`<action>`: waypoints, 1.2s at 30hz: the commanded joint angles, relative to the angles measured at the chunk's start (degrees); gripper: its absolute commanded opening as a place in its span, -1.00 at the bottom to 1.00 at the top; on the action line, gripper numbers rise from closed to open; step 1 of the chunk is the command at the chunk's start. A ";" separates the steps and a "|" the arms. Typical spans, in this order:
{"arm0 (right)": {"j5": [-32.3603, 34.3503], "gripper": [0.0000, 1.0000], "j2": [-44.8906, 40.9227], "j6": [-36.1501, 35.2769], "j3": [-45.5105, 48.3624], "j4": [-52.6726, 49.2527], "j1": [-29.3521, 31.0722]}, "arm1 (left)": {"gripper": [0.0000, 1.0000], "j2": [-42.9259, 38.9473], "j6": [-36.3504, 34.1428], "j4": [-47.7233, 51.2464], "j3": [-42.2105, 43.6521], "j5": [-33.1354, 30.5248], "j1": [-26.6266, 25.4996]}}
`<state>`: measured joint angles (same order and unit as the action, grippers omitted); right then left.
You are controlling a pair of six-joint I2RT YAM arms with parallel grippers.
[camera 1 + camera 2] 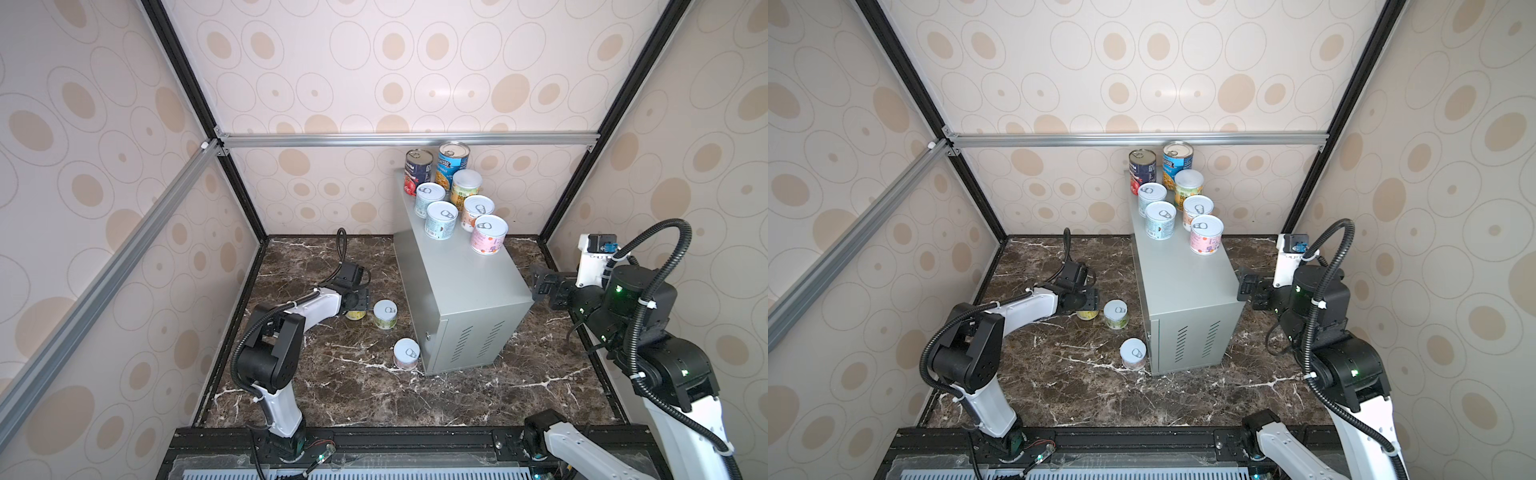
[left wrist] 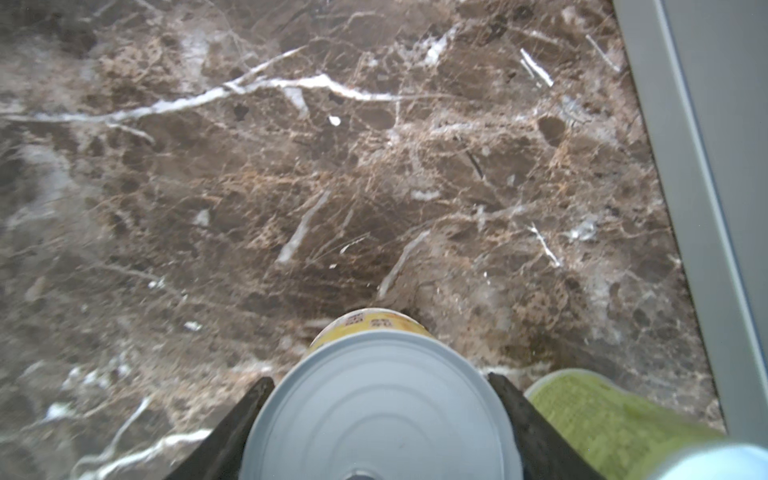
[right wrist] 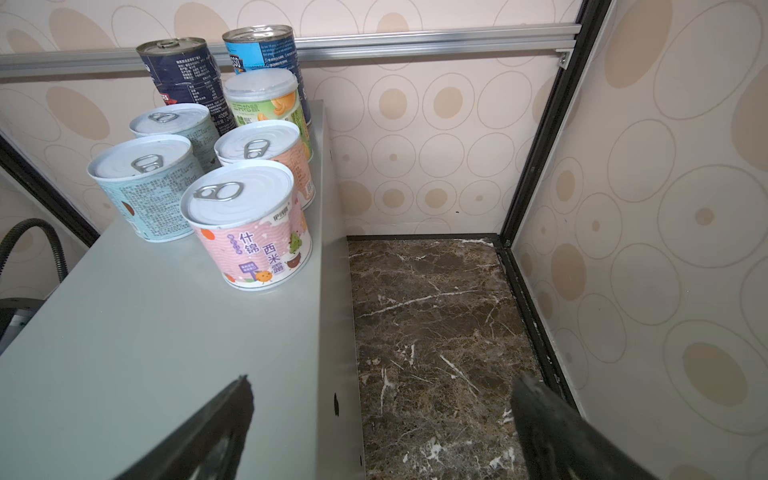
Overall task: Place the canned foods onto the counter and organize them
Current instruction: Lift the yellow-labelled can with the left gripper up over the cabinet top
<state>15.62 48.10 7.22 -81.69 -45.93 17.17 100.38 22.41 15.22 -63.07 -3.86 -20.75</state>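
Observation:
My left gripper (image 1: 354,308) (image 1: 1087,305) (image 2: 380,378) is down on the marble, shut on a short yellow-labelled can (image 1: 356,316) (image 2: 380,415), one finger on each side of its white lid. Close beside it stands a green-labelled can (image 1: 385,314) (image 2: 590,415), and a pale pink one (image 1: 406,354) stands at the foot of the counter (image 1: 457,286) (image 3: 145,332). Several cans stand at the back of the counter's top, the pink can (image 1: 488,235) (image 3: 249,224) frontmost. My right gripper (image 1: 538,286) (image 3: 384,378) hangs open and empty at the counter's right top edge.
The counter's grey side wall (image 2: 715,166) rises just beyond the green can. Dark marble floor (image 1: 332,395) spreads in front. Patterned walls and a black frame post (image 3: 536,166) close in the strip of marble to the right of the counter.

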 commanded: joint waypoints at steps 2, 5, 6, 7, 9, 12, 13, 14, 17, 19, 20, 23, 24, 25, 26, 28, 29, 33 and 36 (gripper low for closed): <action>2.03 0.99 -0.38 0.42 0.87 -0.12 -0.34 | 0.02 -6.22 -3.64 4.47 -5.13 -2.46 -0.16; 3.46 0.99 -0.46 0.33 1.34 -0.25 -0.29 | -0.11 -9.30 -6.23 6.49 -6.79 -1.43 -0.15; 3.92 0.99 -0.35 0.33 1.35 -0.44 -0.30 | -0.14 -10.38 -7.27 6.98 -7.40 -0.56 -0.16; 4.22 1.00 -0.15 0.32 1.35 -0.71 -0.34 | -0.17 -11.48 -8.13 8.00 -8.36 0.24 -0.10; 4.47 0.99 -0.04 0.31 1.55 -0.74 -0.29 | -0.20 -13.19 -10.45 10.16 -10.83 2.47 -0.19; 4.45 0.99 0.10 0.30 1.88 -0.56 -0.34 | -0.21 -16.05 -13.15 13.43 -14.66 6.39 -0.21; 4.51 0.99 0.24 0.20 1.86 -0.54 -0.32 | -0.22 -16.78 -14.04 14.84 -16.31 8.38 -0.25; 4.43 0.99 0.25 0.28 1.89 -0.47 -0.30 | -0.22 -17.30 -14.64 16.08 -17.88 10.22 -0.17; 4.27 1.00 0.47 0.26 1.81 -0.21 -0.29 | -0.23 -18.26 -16.76 20.53 -23.55 17.69 -0.28; 4.27 0.99 0.68 0.25 1.59 -0.12 -0.36 | -0.23 -18.33 -17.97 24.04 -28.20 22.67 -0.49; 4.22 1.00 0.74 0.24 1.53 -0.05 -0.32 | -0.23 -18.37 -18.47 25.33 -30.11 24.56 -0.61; 3.90 0.99 0.70 0.33 1.24 0.10 -0.29 | -0.25 -18.71 -19.47 28.38 -35.98 29.29 -2.00; 3.76 0.99 0.73 0.34 1.12 0.06 -0.29 | -0.26 -18.68 -19.61 29.23 -38.00 30.44 -2.60; 3.56 1.00 0.77 0.48 1.01 0.05 -0.30 | -0.26 -18.47 -19.52 29.98 -40.10 32.38 -3.30; 3.47 0.99 0.79 0.43 0.87 0.05 -0.30 | -0.26 -18.30 -19.44 30.77 -41.65 33.24 -3.97; 3.05 0.99 0.82 0.55 0.74 -0.03 -0.30 | -0.27 -17.52 -19.38 32.07 -45.57 34.85 -5.80; 2.79 0.99 0.78 0.60 0.50 -0.03 -0.35 | -0.27 -17.13 -19.42 32.72 -47.06 35.22 -6.66; 2.19 0.99 0.79 0.58 -0.09 -0.38 -0.30 | -0.27 -14.75 -19.35 34.82 -52.62 35.06 -10.95; 1.57 1.00 0.64 0.35 -0.47 -0.56 -0.29 | -0.27 -13.10 -18.90 35.04 -55.11 34.40 -13.64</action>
<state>17.93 48.86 7.27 -80.62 -45.91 17.17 85.71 4.84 49.76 -114.69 29.08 -32.82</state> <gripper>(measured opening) 0.996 0.746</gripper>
